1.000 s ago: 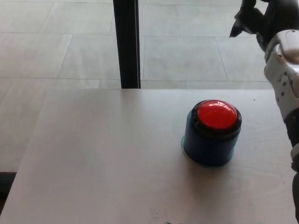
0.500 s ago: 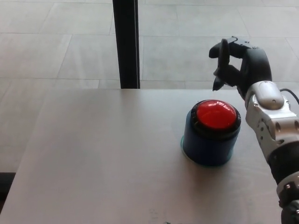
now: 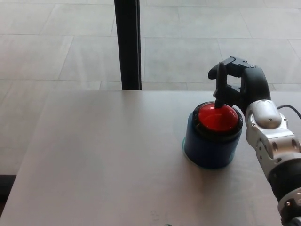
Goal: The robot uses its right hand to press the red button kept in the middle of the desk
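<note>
A red dome button (image 3: 216,118) tops a round dark-blue base (image 3: 209,148) standing right of the desk's middle. My right hand (image 3: 239,87) hovers at the button's far edge, its black fingers (image 3: 219,89) curled apart and pointing down, with one fingertip touching the dome's far rim. It holds nothing. The silver forearm (image 3: 270,136) reaches in from the lower right. My left hand does not show.
The pale wooden desk (image 3: 103,160) fills the lower frame, its far edge running across at mid-height. A black upright post (image 3: 128,44) stands behind that edge. Beyond lies a tiled floor (image 3: 51,42).
My right hand has come down from the top right corner and leftward, over the button, until a fingertip meets the dome. The button has not moved.
</note>
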`<state>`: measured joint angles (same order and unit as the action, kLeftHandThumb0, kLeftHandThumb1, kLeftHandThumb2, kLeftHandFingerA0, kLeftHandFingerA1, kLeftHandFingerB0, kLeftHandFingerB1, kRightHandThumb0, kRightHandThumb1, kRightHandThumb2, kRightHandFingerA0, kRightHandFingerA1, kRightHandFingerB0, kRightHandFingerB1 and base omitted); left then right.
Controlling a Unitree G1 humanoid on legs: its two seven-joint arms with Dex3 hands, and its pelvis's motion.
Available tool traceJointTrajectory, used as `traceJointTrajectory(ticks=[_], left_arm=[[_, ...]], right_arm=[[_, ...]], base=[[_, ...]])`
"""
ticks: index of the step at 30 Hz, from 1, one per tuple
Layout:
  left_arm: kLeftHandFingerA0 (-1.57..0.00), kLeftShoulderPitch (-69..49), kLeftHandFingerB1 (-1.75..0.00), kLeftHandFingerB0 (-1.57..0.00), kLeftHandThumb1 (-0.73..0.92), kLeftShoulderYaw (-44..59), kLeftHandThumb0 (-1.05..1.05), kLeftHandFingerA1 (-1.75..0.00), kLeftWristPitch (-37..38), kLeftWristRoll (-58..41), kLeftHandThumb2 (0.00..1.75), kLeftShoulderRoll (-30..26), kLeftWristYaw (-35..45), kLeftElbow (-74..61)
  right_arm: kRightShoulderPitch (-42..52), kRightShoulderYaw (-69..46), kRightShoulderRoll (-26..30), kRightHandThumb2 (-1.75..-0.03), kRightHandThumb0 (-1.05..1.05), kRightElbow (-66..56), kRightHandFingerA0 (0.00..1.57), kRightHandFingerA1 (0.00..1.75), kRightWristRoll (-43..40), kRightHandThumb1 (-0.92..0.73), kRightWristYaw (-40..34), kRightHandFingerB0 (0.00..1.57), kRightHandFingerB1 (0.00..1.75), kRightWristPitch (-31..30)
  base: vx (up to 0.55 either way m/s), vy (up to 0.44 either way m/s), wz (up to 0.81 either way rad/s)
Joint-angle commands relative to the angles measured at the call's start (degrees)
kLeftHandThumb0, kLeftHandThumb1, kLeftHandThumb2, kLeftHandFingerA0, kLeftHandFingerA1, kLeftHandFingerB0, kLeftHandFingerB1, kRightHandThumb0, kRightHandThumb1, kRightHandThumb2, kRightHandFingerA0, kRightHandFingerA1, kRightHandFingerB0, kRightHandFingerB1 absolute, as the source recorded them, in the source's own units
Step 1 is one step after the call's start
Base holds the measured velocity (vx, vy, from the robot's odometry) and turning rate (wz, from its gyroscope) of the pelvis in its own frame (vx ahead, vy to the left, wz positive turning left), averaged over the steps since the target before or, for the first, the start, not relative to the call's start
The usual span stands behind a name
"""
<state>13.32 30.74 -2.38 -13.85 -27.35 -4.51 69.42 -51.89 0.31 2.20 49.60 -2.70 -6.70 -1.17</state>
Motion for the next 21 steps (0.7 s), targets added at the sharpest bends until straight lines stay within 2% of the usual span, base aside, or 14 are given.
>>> traceJointTrajectory(ticks=[1,2,4,5,10,11,12,13,14,15,16,17,20,21], left_arm=[[-0.71,0.4,-0.94,-0.59,0.73,-0.3,-0.63,-1.09,0.2,-0.1,1.23,-1.5,-0.3,0.3],[-0.61,0.4,-1.12,-0.52,0.90,-0.2,-0.58,-1.40,0.4,-0.3,0.95,-1.5,-0.4,0.3],[-0.61,0.4,-1.13,-0.53,0.91,-0.4,-0.58,-1.41,0.8,-0.2,0.94,-1.5,-0.5,0.2],[-0.77,0.4,-0.95,-0.61,0.73,-0.5,-0.62,-1.13,0.7,-0.1,1.24,-1.5,-0.5,0.1],[-0.81,0.6,-0.96,-0.62,0.72,-0.4,-0.64,-1.15,0.4,-0.2,1.23,-1.7,-0.8,0.4],[-0.62,0.5,-1.14,-0.51,0.91,-0.7,-0.59,-1.43,0.3,-0.1,0.97,-1.7,-0.3,0.2],[-0.80,0.5,-0.96,-0.61,0.73,-0.7,-0.64,-1.15,0.3,-0.1,1.23,-1.7,-0.3,0.1],[-0.73,0.5,-0.94,-0.58,0.75,-0.8,-0.63,-1.10,0.5,-0.1,1.24,-1.7,-0.4,0.2],[-0.81,0.5,-0.96,-0.61,0.73,-0.9,-0.63,-1.15,0.6,-0.1,1.24,-1.6,-0.2,0.3],[-0.81,0.5,-0.96,-0.61,0.73,-0.7,-0.63,-1.15,0.7,-0.2,1.24,-1.6,-0.6,0.3],[-0.60,0.7,-1.18,-0.52,0.88,-1.1,-0.59,-1.48,0.1,0.1,1.00,-1.7,-1.0,0.4],[-0.64,0.5,-1.13,-0.55,0.89,-0.9,-0.57,-1.41,0.9,-0.1,0.96,-1.5,-0.9,0.3],[-0.64,0.1,-1.14,-0.55,0.89,-1.3,-0.60,-1.41,0.8,0.0,0.97,-1.5,-0.2,0.1],[-0.79,0.0,-0.96,-0.62,0.73,-0.9,-0.63,-1.14,0.8,-0.5,1.24,-1.5,-0.1,0.2]], right_arm=[[2.8,2.3,-0.5,-1.03,-0.30,1.6,0.99,1.75,3.5,-0.61,0.4,0.77,1.47,-0.6],[3.0,3.3,-0.1,-1.01,-0.30,1.5,0.97,1.75,4.5,-0.62,0.4,0.75,1.47,-0.6],[3.5,4.9,0.6,-0.96,-0.29,1.2,0.94,1.75,6.0,-0.65,0.4,0.70,1.48,-0.6],[4.0,6.1,1.1,-0.97,-0.28,1.2,0.93,1.75,7.2,-0.64,0.2,0.70,1.45,0.1],[5.5,7.7,2.2,-0.93,-0.30,0.8,0.93,1.75,8.4,-0.65,-0.2,0.71,1.42,1.4],[5.9,7.5,2.4,-0.95,-0.30,0.9,0.94,1.75,8.4,-0.65,-0.5,0.71,1.46,1.3],[6.0,7.4,2.5,-0.95,-0.29,1.2,0.93,1.75,8.4,-0.65,-0.7,0.72,1.48,1.6],[6.2,7.1,2.7,-0.95,-0.29,1.9,0.93,1.75,8.3,-0.64,-0.8,0.72,1.48,2.6],[6.4,6.8,2.7,-0.95,-0.29,2.2,0.92,1.75,8.2,-0.63,-0.9,0.72,1.46,3.1],[6.3,6.7,2.7,-0.95,-0.29,2.4,0.92,1.75,8.3,-0.63,-1.2,0.72,1.46,2.9],[6.3,6.7,2.8,-0.94,-0.29,2.5,0.92,1.75,8.4,-0.65,-1.3,0.72,1.45,3.1],[6.1,6.3,2.8,-0.95,-0.28,2.7,0.92,1.75,8.3,-0.65,-1.4,0.72,1.46,3.1],[5.1,5.4,2.3,-0.95,-0.32,2.5,0.93,1.75,8.2,-0.65,-2.3,0.73,1.49,4.3],[4.6,5.0,2.2,-0.94,-0.33,2.9,0.94,1.75,8.1,-0.67,-2.6,0.72,1.48,5.3]], base=[[0.00,0.000,0.00],[0.00,0.000,0.00],[0.00,0.000,0.00],[0.00,0.000,0.00],[0.00,0.000,0.00],[0.00,0.000,0.00],[0.00,0.000,0.00],[0.00,0.000,0.00],[0.00,0.000,0.00],[0.00,0.000,0.00],[0.00,0.000,0.00],[0.00,0.000,0.00],[0.00,0.000,0.00],[0.00,0.000,0.00]])
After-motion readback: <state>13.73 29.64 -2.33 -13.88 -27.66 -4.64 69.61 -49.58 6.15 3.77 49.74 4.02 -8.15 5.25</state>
